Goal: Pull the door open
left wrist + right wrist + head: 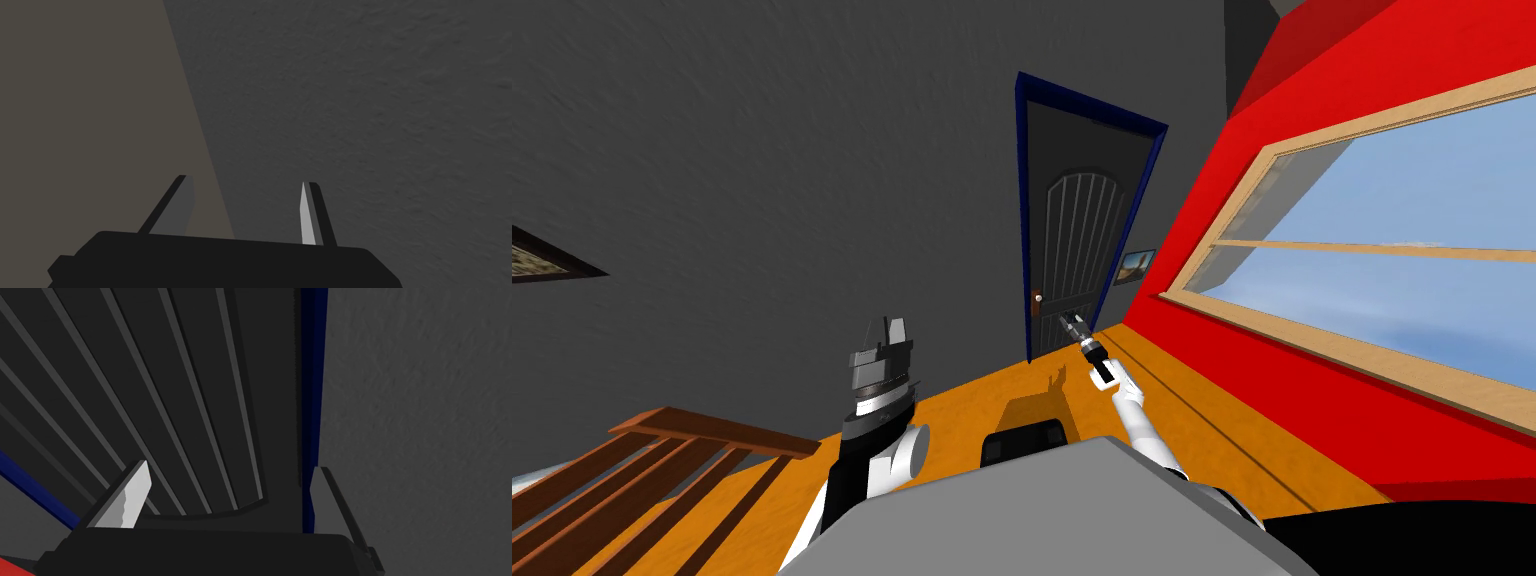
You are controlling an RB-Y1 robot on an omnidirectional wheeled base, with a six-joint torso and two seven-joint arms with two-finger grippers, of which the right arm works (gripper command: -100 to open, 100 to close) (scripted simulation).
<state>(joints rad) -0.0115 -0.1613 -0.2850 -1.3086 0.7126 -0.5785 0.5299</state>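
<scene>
A dark ribbed door [1084, 240] in a blue frame [1024, 200] stands shut in the grey wall ahead. Its small white knob [1037, 297] sits at the door's left edge. My right gripper [1072, 323] reaches out low in front of the door, to the right of the knob and slightly below it, not touching it. In the right wrist view that gripper [227, 480] is open, with the door's ribs [175, 398] and the blue frame [310, 388] between and beyond its fingers. My left gripper [245, 200] is open and empty, held up at my left [887, 335].
A red wall [1312, 380] with a wide wood-framed window [1392, 250] runs along the right. A brown wooden railing [662, 450] stands at the lower left. The floor [1012, 400] is orange. A small picture [1136, 265] hangs right of the door.
</scene>
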